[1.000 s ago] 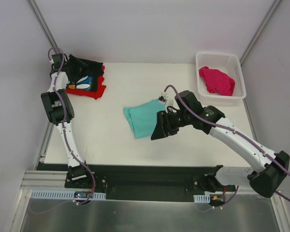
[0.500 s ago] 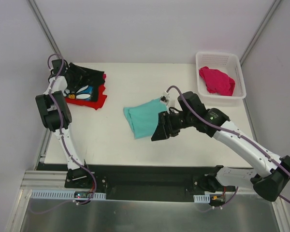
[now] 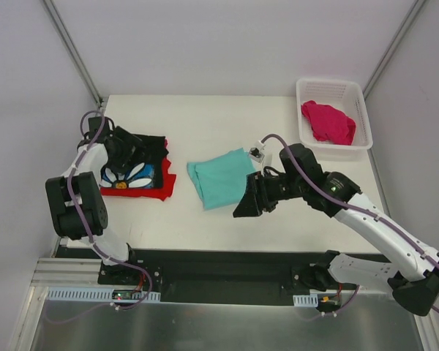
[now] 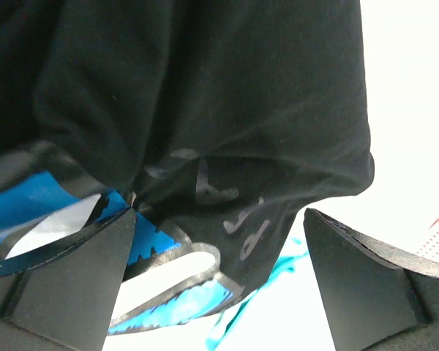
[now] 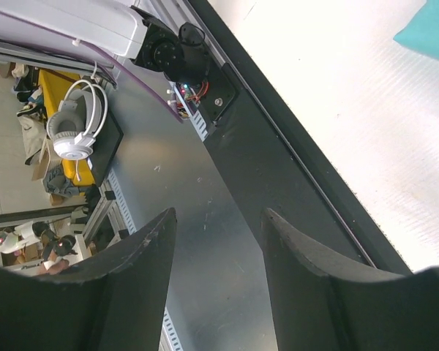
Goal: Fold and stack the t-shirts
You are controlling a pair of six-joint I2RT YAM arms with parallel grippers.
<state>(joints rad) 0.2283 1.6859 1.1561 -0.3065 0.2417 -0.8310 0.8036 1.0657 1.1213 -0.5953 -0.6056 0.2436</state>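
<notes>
A black t-shirt (image 3: 135,174) with a white daisy on blue lies on a red t-shirt (image 3: 166,190) at the table's left. My left gripper (image 3: 126,150) sits on the far edge of this pile. In the left wrist view its jaws (image 4: 219,219) stand wide open, with black cloth (image 4: 205,95) bunched between them. A folded mint-teal t-shirt (image 3: 218,178) lies mid-table. My right gripper (image 3: 246,202) hovers at its near right edge, open and empty (image 5: 218,216). A magenta-pink t-shirt (image 3: 328,121) lies crumpled in the basket.
The white lattice basket (image 3: 304,91) stands at the far right corner. The right wrist view looks past the table's near edge at the black base rail (image 5: 278,168) and the metal floor; a teal corner (image 5: 432,29) shows at top right.
The black and red pile has slid from the far left corner nearer and rightward with my left gripper, and the daisy print now lies spread. My right arm drifted slightly right.
</notes>
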